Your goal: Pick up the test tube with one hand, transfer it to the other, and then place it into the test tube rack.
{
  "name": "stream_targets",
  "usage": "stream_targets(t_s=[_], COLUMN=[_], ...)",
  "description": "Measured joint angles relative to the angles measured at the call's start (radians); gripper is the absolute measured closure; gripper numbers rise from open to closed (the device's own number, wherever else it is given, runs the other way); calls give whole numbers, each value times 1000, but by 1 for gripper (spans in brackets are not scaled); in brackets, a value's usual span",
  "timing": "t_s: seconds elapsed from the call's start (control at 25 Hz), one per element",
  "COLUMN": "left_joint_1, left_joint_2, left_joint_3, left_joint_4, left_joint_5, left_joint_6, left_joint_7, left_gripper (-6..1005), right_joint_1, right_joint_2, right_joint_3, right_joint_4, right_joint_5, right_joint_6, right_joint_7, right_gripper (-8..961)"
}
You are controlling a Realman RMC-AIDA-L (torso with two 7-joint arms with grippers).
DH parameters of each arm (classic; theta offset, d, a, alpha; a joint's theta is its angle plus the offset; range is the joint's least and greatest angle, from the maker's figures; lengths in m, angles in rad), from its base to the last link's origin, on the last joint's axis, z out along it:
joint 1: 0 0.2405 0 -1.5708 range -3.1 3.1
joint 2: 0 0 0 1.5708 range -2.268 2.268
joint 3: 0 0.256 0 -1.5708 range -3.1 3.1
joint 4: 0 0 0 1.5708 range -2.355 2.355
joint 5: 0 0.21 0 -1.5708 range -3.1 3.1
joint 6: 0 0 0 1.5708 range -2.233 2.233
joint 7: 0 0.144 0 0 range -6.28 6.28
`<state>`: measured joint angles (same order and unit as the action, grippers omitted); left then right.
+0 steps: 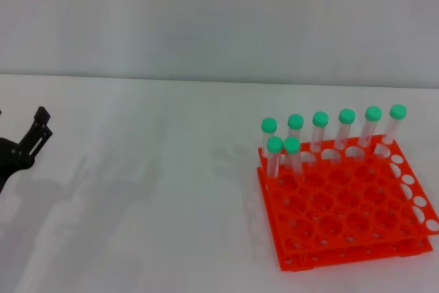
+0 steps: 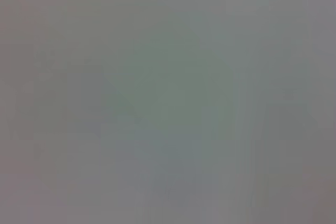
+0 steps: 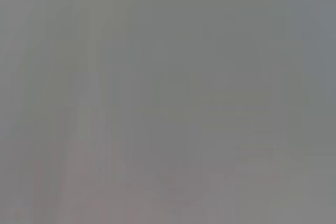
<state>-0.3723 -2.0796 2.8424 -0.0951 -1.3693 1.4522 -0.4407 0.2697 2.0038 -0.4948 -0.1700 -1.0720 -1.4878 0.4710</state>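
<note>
Only the head view shows real things; both wrist views are plain grey blur, nothing to make out in them.

Left claw (image 1: 41,125) sits at the far left edge of the head view, over the white worktop (image 1: 151,197). Most of the arm is cut off by the edge. Two black fingers (image 1: 42,116) point up and to the right, spread wide apart, and nothing is between them. It's fully open.

Right claw isn't seen anywhere, so no word on its state.

Red test tube rack (image 1: 343,217) stands on the worktop at the right, well apart from the left claw. Its right side runs very near the edge of the view. Eight green-capped tubes stand in it: six in the back row, two more just in front at the left end. They all look alike, so can't say which one is the test tube (image 1: 291,156) of the task; the front pair leans a bit. Clear tube walls are hard to see against the pale worktop, esp. in the back row. Dim shadows lie on the worktop between claw and rack.
</note>
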Motion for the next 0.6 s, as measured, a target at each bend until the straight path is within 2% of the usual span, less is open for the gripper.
stream_targets(t_s=[0.32,0.6], left_joint_1=[-47,-85], left_joint_2=[5,6], left_joint_3=[-2,-2], left_joint_4=[-13,-25], left_joint_5=[-59,-91], left_joint_6=[-67,-116], left_joint_7=[-28,-28], left_gripper=[106,106], right_joint_1=[4,15], right_joint_2=[2,3], right_joint_3=[3,4], right_joint_4=[78,113], right_joint_5=[172,230], right_joint_6=[-24,-11], right_joint_7=[-28,-115], right_gripper=[78,78])
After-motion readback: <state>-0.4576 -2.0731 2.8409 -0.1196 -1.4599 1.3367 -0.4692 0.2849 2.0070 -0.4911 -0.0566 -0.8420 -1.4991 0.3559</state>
